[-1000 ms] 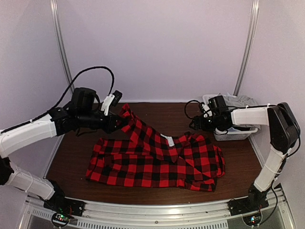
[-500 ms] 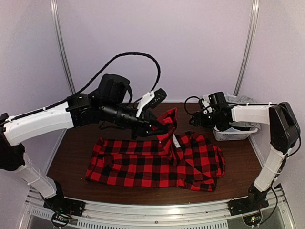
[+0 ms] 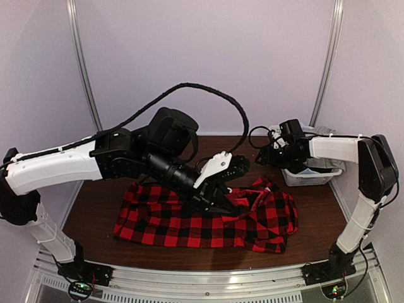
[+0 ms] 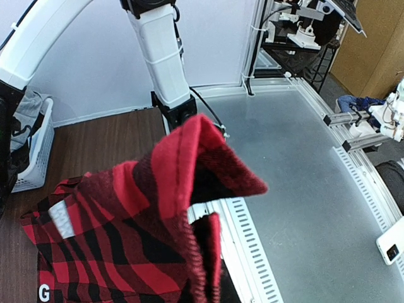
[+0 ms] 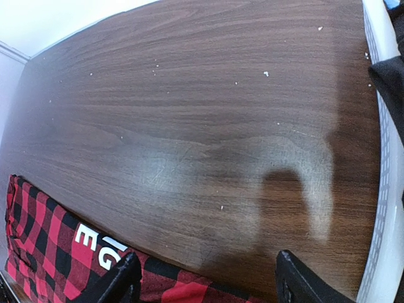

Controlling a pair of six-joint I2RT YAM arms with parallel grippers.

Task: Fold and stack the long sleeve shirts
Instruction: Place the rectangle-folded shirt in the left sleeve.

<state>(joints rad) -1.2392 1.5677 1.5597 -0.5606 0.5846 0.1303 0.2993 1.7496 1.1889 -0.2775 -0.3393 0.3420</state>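
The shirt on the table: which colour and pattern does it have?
The shirt is red-and-black buffalo check, best seen in the top external view.

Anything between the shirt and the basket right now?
Nothing. Only bare table, with a few specks, lies between the shirt and the basket. The right wrist view shows this best.

Robotics lab, test cell. White panel walls (image 3: 208, 63) on aluminium posts (image 3: 81, 69) enclosed brown table (image 3: 95, 205). Arm bases (image 3: 85, 271) sat on slotted aluminium rail (image 3: 208, 278). Left wrist view showed more rig hardware (image 4: 303, 31) and metal framing (image 4: 353, 129) beyond.
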